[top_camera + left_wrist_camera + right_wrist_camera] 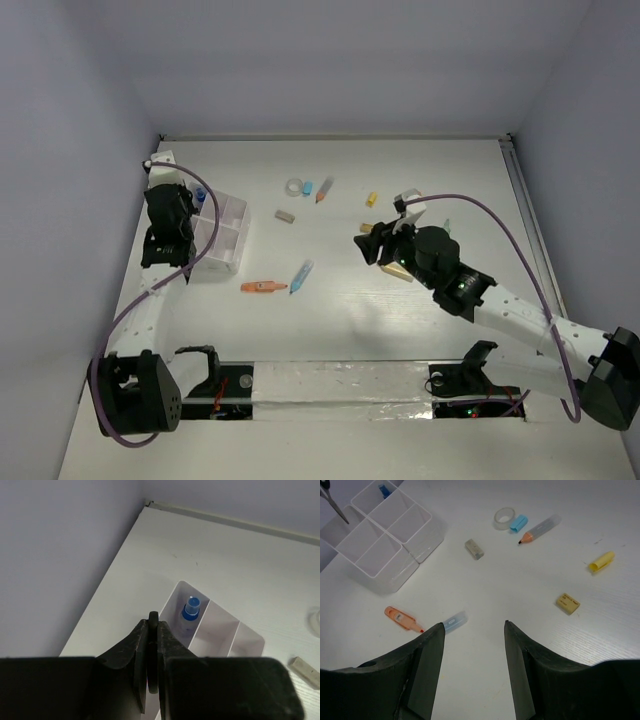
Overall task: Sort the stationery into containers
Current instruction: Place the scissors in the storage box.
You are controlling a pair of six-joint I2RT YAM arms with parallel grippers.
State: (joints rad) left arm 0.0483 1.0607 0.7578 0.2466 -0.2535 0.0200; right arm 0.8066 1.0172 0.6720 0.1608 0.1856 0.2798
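Note:
The white divided box (240, 207) stands at the left. A small blue-capped bottle (191, 609) stands in its far corner compartment. My left gripper (153, 622) is shut on the black handle ring of the scissors (152, 650) and hangs over the box's left edge. The scissor blades (334, 504) point down into the box (412, 555). My right gripper (472, 625) is open and empty above the table's middle. An orange pen (401, 618) and a light blue pen (455, 621) lie just left of its left finger.
At the back lie a clear tape roll (503, 518), a blue cap (518, 522), an orange-tipped clear pen (539, 529) and a grey eraser (474, 549). A yellow cap (601, 561) and a tan eraser (568, 603) lie to the right. Walls enclose the table.

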